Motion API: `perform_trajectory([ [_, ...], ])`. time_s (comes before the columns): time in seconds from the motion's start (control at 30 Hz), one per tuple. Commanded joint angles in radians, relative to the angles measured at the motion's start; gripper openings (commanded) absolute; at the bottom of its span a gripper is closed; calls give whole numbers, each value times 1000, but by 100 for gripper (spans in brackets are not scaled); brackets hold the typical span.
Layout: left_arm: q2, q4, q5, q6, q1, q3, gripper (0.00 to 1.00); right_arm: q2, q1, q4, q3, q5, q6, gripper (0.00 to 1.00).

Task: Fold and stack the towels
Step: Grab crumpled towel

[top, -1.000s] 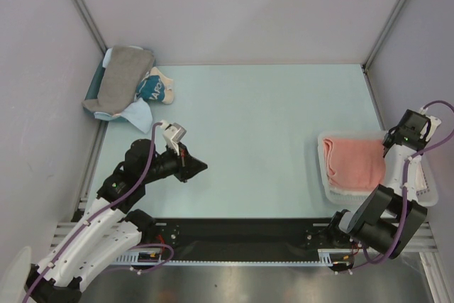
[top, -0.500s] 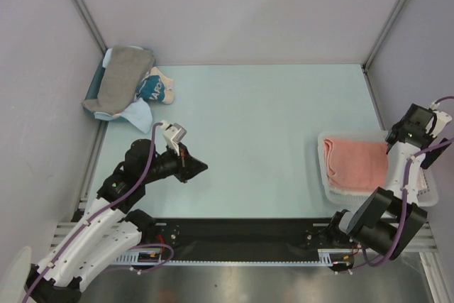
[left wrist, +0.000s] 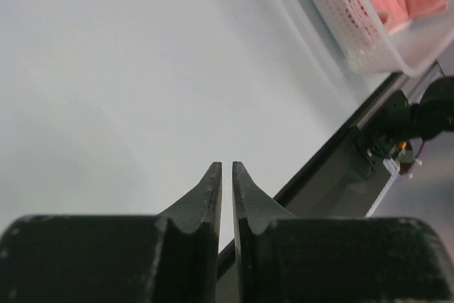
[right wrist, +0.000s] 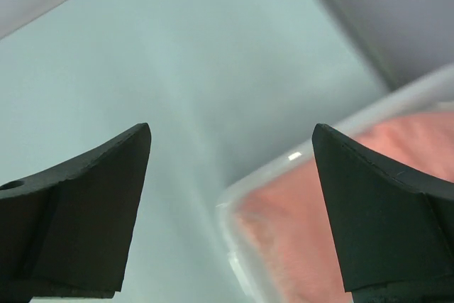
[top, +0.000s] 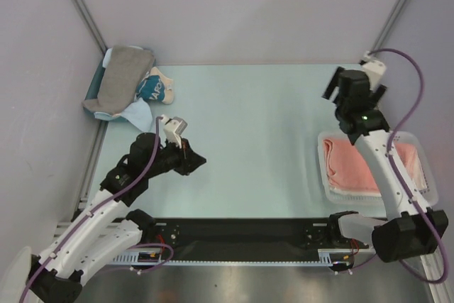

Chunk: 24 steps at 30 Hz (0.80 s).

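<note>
A folded salmon-pink towel (top: 352, 163) lies in a white basket (top: 321, 175) at the right; a white layer shows under its near edge. A grey towel (top: 122, 76) is draped over a light blue towel (top: 139, 113) at the back left corner. My right gripper (top: 355, 84) hovers behind the basket, wide open and empty; its wrist view shows the salmon-pink towel (right wrist: 305, 232) and the basket rim (right wrist: 284, 164) below the right gripper (right wrist: 230, 140). My left gripper (top: 196, 162) hangs over the table's left half, its jaws a narrow slit apart with nothing between them (left wrist: 227, 164).
A small teal bundle with white print (top: 151, 91) sits beside the grey towel. Grey walls close in the table on three sides. The black rail (top: 241, 232) runs along the near edge. The basket (left wrist: 358, 37) shows at the upper right of the left wrist view.
My right arm swung from the basket's right side up and left to behind the basket, and its jaws opened wide. My left jaws parted slightly.
</note>
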Motion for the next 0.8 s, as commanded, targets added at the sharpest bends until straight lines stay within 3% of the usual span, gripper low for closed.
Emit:
perform_trajectory([
  [0.0,39,-7,-138,-53,-6,114,16,80,220,35,73,105,110,100],
  [0.07,78,-7,-253,-76,-4,175,20,159,354,63,95,119,117,100],
  [0.1,93,-7,-316,-85,-3,197,27,186,386,66,116,121,140,100],
  [0.27,236,-10,-676,-154,80,336,40,295,437,227,47,-293,230,100],
  [0.33,324,19,-715,-174,201,373,40,319,437,303,-2,-408,246,100],
  [0.5,568,100,-744,-209,504,470,40,408,522,321,-22,-402,175,100],
  [0.67,962,160,-786,-166,654,753,43,456,639,330,-40,-413,123,100],
  [0.77,1221,80,-810,-162,689,1003,43,474,642,331,-31,-418,118,100],
])
